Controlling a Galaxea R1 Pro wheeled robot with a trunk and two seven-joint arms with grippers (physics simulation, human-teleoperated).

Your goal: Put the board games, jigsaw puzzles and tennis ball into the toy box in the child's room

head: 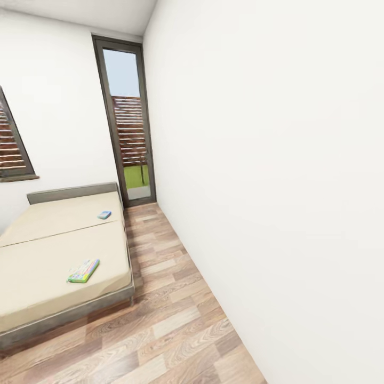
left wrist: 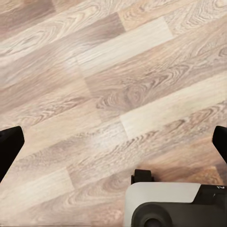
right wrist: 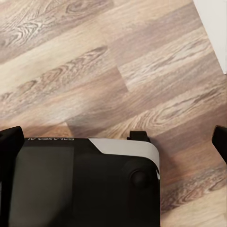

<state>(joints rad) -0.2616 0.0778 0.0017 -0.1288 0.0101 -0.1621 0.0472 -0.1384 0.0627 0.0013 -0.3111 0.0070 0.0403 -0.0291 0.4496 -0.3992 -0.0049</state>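
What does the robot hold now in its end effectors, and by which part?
Nothing is held. The left end effector and the right end effector are both open over the wood floor, with nothing between the fingers.

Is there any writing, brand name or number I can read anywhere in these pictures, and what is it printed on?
Pale lettering on the black robot base panel, right wrist view: upside down and blurred, unreadable.
A white mark on the dark robot part, left wrist view: cut off at the edge, unreadable.
Print on the larger multicoloured flat game box on the cream bed: too small to read.
The small blue flat box: no legible text.
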